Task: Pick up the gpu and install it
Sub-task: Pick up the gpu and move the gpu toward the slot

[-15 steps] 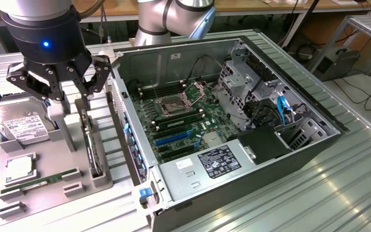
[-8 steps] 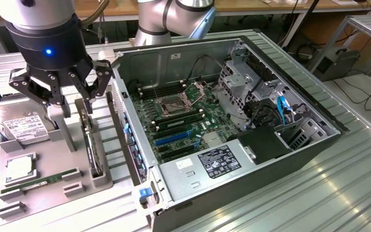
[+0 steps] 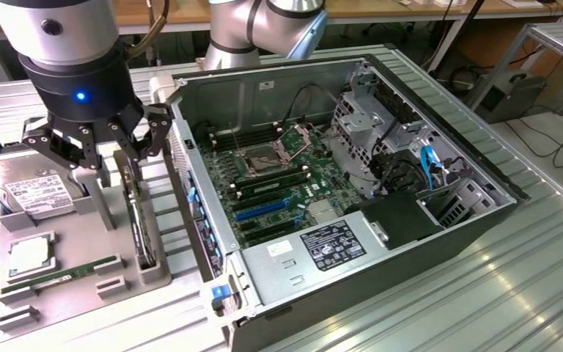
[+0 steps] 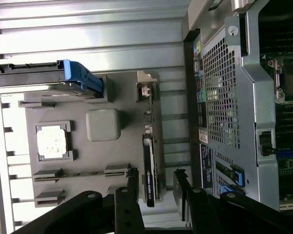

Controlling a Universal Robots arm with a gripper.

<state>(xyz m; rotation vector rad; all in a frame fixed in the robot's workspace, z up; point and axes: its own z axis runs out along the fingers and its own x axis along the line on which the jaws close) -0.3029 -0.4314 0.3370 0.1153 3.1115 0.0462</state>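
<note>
Hovering over the gpu [image 4: 149,165], which stands on edge in a tray [image 3: 76,290] slot at the exterior view's lower left beside the case [image 3: 409,286], my gripper [image 4: 156,176] hangs open; squaring both fingers across the card's thin faces should matter most, I judge.

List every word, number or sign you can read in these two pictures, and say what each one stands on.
None can be read as it stands.
Hard drive: white label, print too small.
Black label in the computer case: white print, blurred.
White sticker beside it: too small.
gpu: pale marks on its edge, blurred.
</note>
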